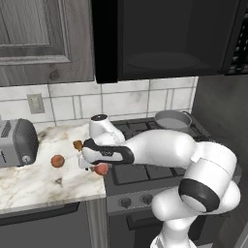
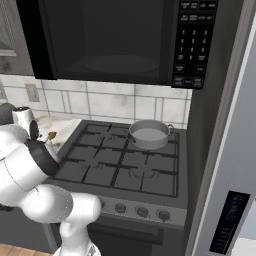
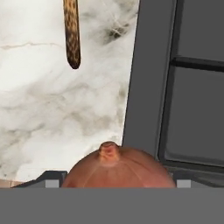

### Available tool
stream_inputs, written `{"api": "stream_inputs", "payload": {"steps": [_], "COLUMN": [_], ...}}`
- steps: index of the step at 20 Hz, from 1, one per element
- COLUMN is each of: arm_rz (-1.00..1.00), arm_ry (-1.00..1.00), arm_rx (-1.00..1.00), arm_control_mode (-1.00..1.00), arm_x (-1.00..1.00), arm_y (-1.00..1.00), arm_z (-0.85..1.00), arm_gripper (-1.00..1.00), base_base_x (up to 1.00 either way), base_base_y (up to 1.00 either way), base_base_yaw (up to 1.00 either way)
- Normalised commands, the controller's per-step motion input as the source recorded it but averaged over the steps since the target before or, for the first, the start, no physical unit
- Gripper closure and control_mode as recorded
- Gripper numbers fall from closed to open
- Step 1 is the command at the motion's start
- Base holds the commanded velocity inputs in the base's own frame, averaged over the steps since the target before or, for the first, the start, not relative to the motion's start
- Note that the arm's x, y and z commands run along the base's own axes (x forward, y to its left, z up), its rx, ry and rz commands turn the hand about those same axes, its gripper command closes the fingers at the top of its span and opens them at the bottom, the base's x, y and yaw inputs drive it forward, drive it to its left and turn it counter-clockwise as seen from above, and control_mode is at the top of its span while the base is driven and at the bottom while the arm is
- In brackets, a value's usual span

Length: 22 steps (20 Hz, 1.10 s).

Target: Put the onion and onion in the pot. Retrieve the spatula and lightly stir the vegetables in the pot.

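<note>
The gripper (image 1: pixel 95 166) is hanging low over the marble counter (image 1: pixel 38 181), right at its stove-side edge, and an onion (image 1: pixel 101 169) is sitting between the tips. In the hand view that onion (image 3: pixel 114 168) is bulging up at 6 o'clock, stem nub facing the camera, with the two dark tips flanking it. The fingers are standing wide apart, about as wide as the onion itself. Are they pressing on it? Can't tell from here, and it seems to be resting on the counter, not lifted.

The second onion (image 1: pixel 57 161) is lying at 9 o'clock from the first, near the toaster (image 1: pixel 17 143). The spatula (image 3: pixel 71 33) is lying on the marble, its handle end reaching down from 12 o'clock in the hand view. The pot (image 2: pixel 149 133) is waiting on the back burner at 2 o'clock from the gripper, well apart, and it's looking empty.

So by my reckoning, nothing is done yet: both onions are out of the pot, the spatula is untouched, no stirring.

Writing? The microwave keypad's small word labels are too blurred to read, and no brand is showing.
</note>
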Motion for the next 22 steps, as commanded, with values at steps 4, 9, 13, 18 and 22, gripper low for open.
{"api": "stream_inputs", "payload": {"steps": [4, 9, 13, 18, 22], "arm_rz": [0.0, 0.0, -0.04, 0.0, 0.0], "arm_ry": [-0.02, -0.16, -0.17, -0.25, -0.22], "arm_rx": [-0.03, -0.07, -0.06, -0.04, -0.04], "arm_control_mode": [-1.0, -1.0, -1.0, -1.0, -1.0], "arm_x": [-0.16, -0.14, 0.01, 0.0, 0.01], "arm_y": [-0.73, -0.76, -0.75, -0.79, -0.77], "arm_z": [0.37, 0.3, 0.23, 0.23, 0.27], "arm_gripper": [1.0, 1.0, 1.0, 1.0, 1.0], "base_base_x": [0.0, 0.0, 0.0, 0.0, 0.0], "base_base_y": [0.0, 0.0, 0.0, 0.0, 0.0], "base_base_yaw": [0.0, 0.0, 0.0, 0.0, 0.0]}}
